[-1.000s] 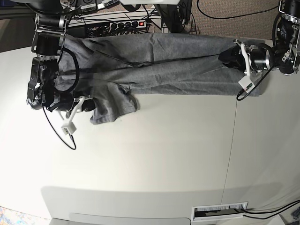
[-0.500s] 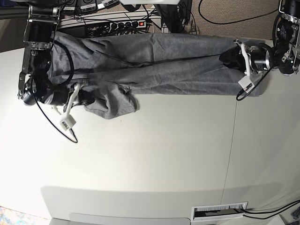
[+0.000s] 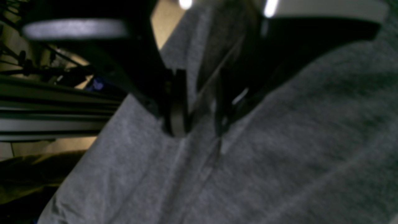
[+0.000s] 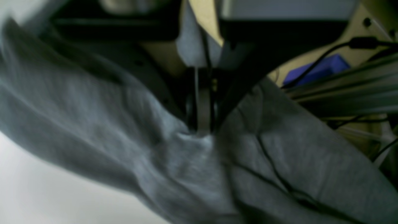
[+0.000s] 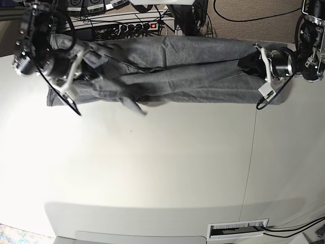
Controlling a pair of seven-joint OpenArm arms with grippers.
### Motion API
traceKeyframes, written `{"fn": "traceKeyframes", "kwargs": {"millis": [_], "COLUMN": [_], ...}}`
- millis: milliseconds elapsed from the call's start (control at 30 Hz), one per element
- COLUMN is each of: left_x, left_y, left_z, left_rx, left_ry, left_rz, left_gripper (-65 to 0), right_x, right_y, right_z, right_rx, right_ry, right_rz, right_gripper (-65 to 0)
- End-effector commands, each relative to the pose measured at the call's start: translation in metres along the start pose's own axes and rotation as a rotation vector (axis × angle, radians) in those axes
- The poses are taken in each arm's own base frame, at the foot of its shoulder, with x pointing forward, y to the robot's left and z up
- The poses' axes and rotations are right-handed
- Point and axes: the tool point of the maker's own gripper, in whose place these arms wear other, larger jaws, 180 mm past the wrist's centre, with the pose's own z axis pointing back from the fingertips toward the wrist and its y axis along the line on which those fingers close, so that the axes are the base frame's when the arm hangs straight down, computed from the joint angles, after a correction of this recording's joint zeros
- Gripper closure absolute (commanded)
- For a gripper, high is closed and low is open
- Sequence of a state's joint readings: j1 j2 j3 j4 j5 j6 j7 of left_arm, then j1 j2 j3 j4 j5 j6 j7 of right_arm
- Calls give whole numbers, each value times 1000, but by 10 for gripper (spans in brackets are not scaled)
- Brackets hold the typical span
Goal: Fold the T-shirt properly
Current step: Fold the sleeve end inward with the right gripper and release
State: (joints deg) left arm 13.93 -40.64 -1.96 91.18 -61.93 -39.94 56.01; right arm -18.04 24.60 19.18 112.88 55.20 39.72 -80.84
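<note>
Where the pale tabletop (image 5: pixel 152 168) runs back toward the far edge, it meets a tangle of black cables and a power strip (image 5: pixel 134 26) with a lit red switch; a seam runs down the table on the near right, and a white slotted vent (image 5: pixel 237 229) sits at its front edge. One T-shirt (image 5: pixel 172 71) is on that table, heather grey, stretched in a long wrinkled band along the far edge, a small flap hanging off its near side. Two arms work it, one at each end. At the shirt's end farthest from the vent, the right gripper (image 4: pixel 202 124) is clenched tight on a bunch of the fabric, cloth spilling away below it. At the other end, the left gripper (image 3: pixel 199 124) has its two dark fingers (image 3: pixel 175 105) part-way apart with the grey cloth below them. One loose black cable loops off each wrist.
</note>
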Motion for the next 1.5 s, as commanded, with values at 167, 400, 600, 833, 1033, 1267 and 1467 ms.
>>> {"fn": "traceKeyframes", "kwargs": {"millis": [167,400,600,833,1033,1267,1467], "left_x": [9,10,10,11,12,13,15], "left_y": [3,3,3,3,3,3,7], "left_z": [7,7,7,7,7,7,7], "left_rx": [11,11,11,11,10,11,35], "left_ry": [-19,-26,-26,-31,-38,-41,-55], "left_rz": [-19,-19,-19,-19,-19,-19,-36], "left_gripper": [-168,-168,-168,-168,-168,-167,-167], "right_x": [-11,-19,-33,-13,31,19,-21], "right_y": [-12,-23,-39,-49,-36,-17,-17], "right_z": [37,45,48,50,41,-2,-50], "right_rx": [-88,-143,-234,-290,-234,-178,-180], "right_ry": [-34,-13,69,-40,-266,-176,-28], "right_rz": [-29,-42,-29,2,-30,-7,46], "right_gripper": [0,0,-165,-171,-155,0,0]}}
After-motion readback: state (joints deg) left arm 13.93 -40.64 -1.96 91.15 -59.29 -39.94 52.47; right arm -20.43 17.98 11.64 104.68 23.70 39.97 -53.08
